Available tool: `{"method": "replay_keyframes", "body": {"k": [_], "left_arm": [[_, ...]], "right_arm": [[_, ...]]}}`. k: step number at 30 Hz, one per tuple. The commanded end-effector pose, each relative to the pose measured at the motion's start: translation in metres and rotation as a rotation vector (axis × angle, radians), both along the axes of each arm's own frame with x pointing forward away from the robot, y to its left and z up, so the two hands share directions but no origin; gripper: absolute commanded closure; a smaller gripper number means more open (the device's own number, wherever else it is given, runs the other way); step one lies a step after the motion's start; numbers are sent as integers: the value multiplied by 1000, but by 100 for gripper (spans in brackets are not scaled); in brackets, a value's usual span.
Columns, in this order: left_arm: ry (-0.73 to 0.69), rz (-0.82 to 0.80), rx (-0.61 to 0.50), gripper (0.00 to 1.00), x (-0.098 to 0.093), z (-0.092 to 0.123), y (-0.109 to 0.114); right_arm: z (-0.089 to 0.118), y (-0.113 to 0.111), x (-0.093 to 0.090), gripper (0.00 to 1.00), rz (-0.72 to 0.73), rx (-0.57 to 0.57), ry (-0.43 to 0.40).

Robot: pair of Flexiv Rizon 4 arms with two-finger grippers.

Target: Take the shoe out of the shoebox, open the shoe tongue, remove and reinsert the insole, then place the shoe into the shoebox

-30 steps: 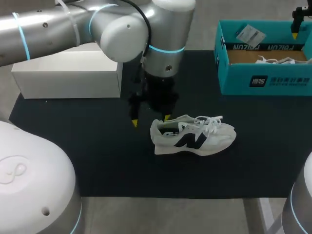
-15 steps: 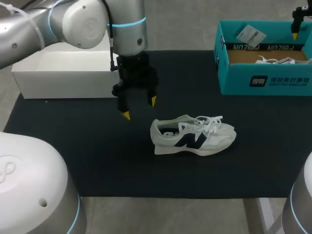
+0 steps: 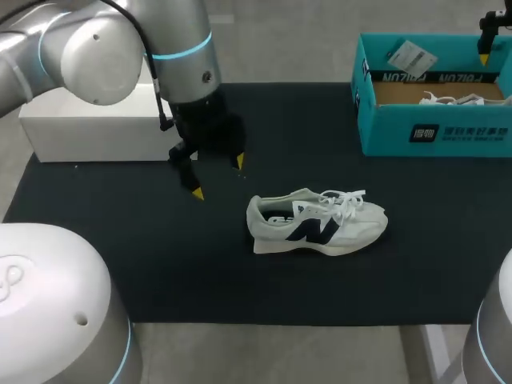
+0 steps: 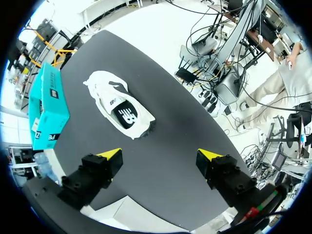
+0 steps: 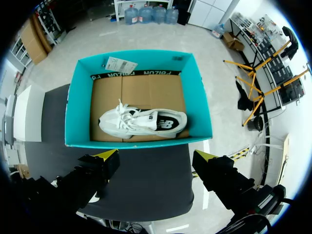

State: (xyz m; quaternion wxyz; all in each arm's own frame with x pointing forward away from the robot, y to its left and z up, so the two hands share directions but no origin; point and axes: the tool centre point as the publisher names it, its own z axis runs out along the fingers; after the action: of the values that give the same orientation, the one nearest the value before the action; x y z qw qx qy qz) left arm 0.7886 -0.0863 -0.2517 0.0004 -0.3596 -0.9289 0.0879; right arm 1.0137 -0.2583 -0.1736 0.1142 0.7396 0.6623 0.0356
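Note:
A white sneaker with a dark logo stands upright on the black mat, toe to the right, laces loose. My left gripper hovers open and empty to the left of its heel, apart from it; in the left wrist view the sneaker lies ahead of the open left gripper. The teal shoebox stands at the back right with a second white sneaker inside on brown cardboard. My right gripper hangs open and empty above the box's near wall.
A white box stands at the back left of the mat, just behind my left arm. A paper tag lies on the shoebox's far rim. Bare black mat spreads in front of the sneaker.
My left arm has swung left and back, away from the sneaker's heel toward the white box, its fingers still open. The sneaker and the right arm have not moved.

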Motion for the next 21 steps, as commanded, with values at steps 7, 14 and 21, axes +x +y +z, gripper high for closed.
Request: {"method": "replay_keyframes", "body": {"k": [7, 14, 21], "left_arm": [[-63, 13, -59, 0, -3, -2, 4], [-63, 13, -59, 0, -3, -2, 4], [242, 403, -253, 0, -5, -7, 2]], "right_arm": [[0, 0, -1, 0, 0, 0, -2], [0, 0, -1, 0, 0, 0, -2], [0, 0, -1, 0, 0, 0, -2]]}}
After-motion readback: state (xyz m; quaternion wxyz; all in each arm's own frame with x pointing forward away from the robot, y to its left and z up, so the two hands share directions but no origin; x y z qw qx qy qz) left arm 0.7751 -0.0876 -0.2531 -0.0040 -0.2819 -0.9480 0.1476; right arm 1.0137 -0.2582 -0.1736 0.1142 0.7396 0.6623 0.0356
